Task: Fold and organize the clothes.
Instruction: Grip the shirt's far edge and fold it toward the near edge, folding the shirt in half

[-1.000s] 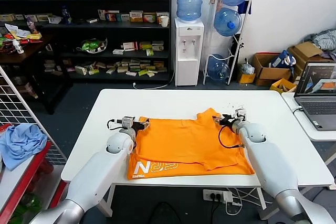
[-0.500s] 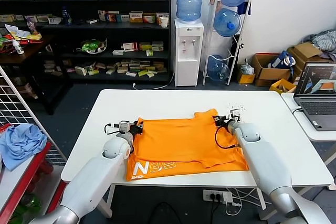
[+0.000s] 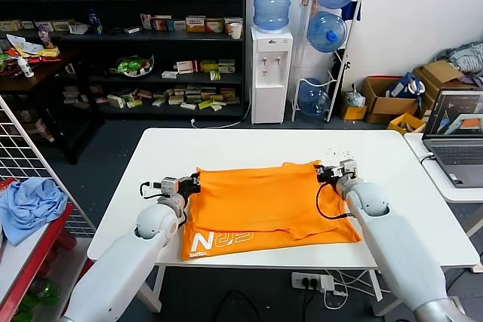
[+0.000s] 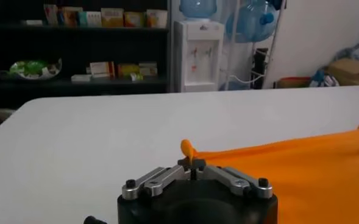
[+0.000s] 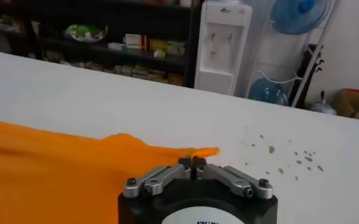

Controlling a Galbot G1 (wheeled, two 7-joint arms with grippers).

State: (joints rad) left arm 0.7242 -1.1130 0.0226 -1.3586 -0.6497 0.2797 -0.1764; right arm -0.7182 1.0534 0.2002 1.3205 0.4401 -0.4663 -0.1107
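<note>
The orange T-shirt (image 3: 264,205) lies flat in the middle of your white table (image 3: 249,145), folded partly over itself, with its white letters (image 3: 221,240) showing on the strip nearest the robot. Look at the left gripper (image 3: 193,183): it sits at the shirt's far left corner, and in the left wrist view its fingers are pressed together on a small bunch of orange cloth (image 4: 188,148). The right gripper (image 3: 326,173) sits at the far right corner, and its fingers are also pinched shut on the shirt's edge (image 5: 197,152). You can't quite tell from above if the corners are lifted off the table, but they seem low. Off to the left, a light blue cloth (image 3: 29,205) rests on a wire rack (image 3: 23,156), well apart from the table.
</note>
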